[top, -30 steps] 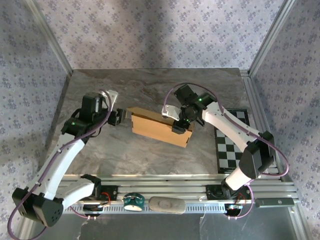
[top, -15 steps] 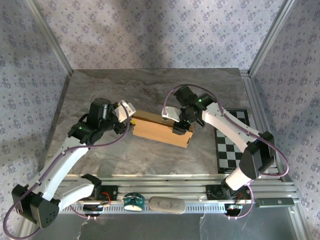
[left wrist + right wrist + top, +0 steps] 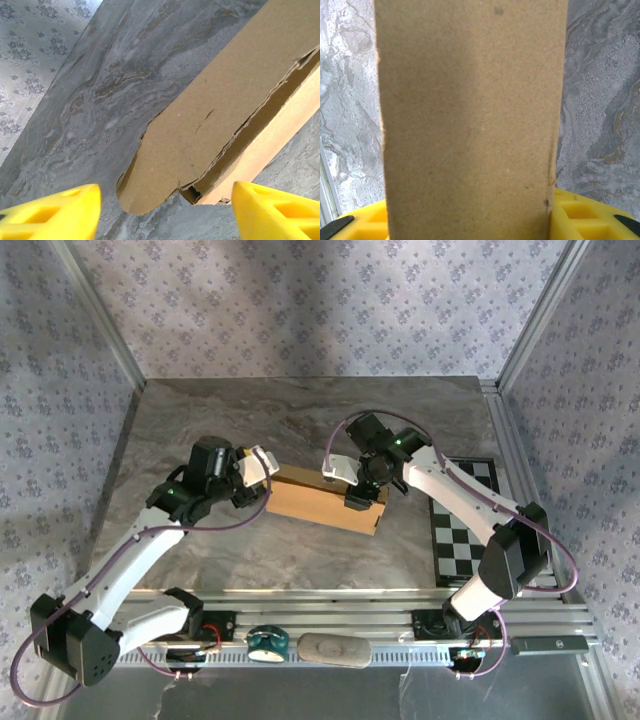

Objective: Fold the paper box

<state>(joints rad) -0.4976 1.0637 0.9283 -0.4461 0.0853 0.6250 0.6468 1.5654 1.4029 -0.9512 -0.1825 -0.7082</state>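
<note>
1. Paper box (image 3: pixel 320 502), tan, lay angled at ctr of table (image 3: pixel 250 420).
2. Left gripper (image 3: pixel 262 478) at box's left end, jaws wide, nothing btwn.
3. Right gripper (image 3: pixel 357 495) apparently clamped box's right-end panel.

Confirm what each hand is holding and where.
Right hand clamps the paper box across its right end. Left hand is open at the left-end flap, holding nothing.
</note>
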